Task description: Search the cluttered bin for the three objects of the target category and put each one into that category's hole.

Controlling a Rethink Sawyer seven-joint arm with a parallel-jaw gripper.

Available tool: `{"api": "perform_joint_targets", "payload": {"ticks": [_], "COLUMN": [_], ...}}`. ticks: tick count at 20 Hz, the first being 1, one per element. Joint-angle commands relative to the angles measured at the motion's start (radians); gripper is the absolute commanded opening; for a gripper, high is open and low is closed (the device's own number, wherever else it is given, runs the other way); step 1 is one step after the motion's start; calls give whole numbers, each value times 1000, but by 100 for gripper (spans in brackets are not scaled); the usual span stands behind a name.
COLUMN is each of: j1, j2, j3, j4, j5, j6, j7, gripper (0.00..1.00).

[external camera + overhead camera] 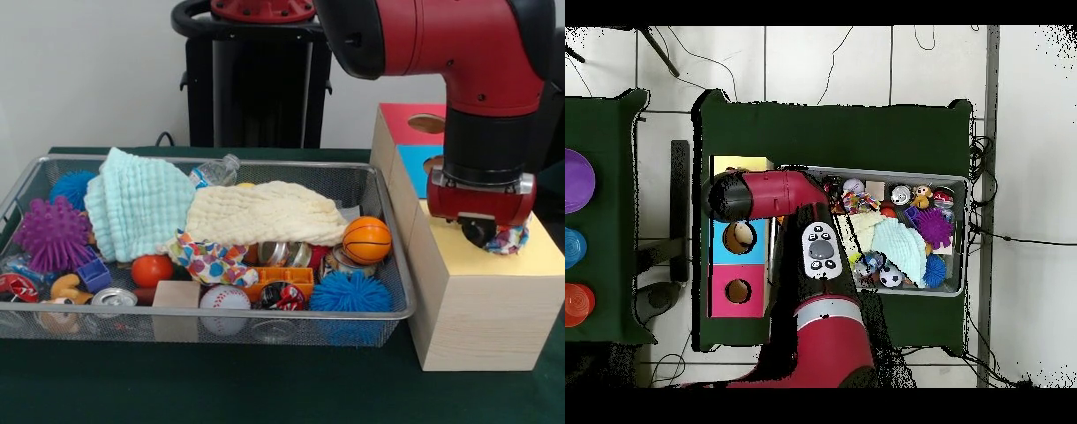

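My gripper (494, 234) hangs low over the yellow top (538, 256) of the nearest wooden box, shut on a small white dotted fabric piece (512, 239) bunched under it. The yellow box's hole is partly hidden beneath the gripper and fabric. A second dotted fabric piece (207, 261) lies in the wire mesh bin (265, 314), at the front middle, partly under the cream-yellow towel (265, 215). It also shows in the overhead view (849, 204). In the overhead view the arm (765, 195) covers the gripper and most of the yellow top (740, 164).
Behind the yellow box stand the blue-topped box (415, 163) and the red-topped box (410, 124), each with a hole. The bin also holds a mint-green towel (137, 203), a purple spiky ball (48, 234), an orange basketball (366, 240), a baseball (224, 299) and cans.
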Motion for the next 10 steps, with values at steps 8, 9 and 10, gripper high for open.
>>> {"api": "perform_joint_targets", "payload": {"ticks": [8,9,10], "j1": [-62,-63,-60], "j2": [-166,-166,-166], "j3": [71,74,74], "j4": [141,143,146], "j5": [114,121,125], "j6": [225,227,224], "j7": [60,59,61], "gripper": [0,0,0]}}
